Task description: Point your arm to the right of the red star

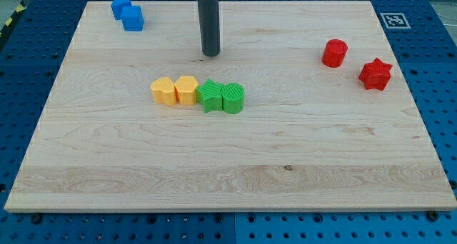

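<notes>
The red star (375, 74) lies on the wooden board near its right edge, in the upper right of the view. A red cylinder (334, 53) stands just up and left of it. My tip (211, 54) rests on the board at the upper middle, far to the left of the red star and above the row of yellow and green blocks.
A row of blocks sits mid-board: a yellow block (163, 90), a yellow block (186, 90), a green star (210, 95) and a green cylinder (233, 98). Two blue blocks (127, 13) lie at the top left. A marker tag (394, 19) sits at the top right corner.
</notes>
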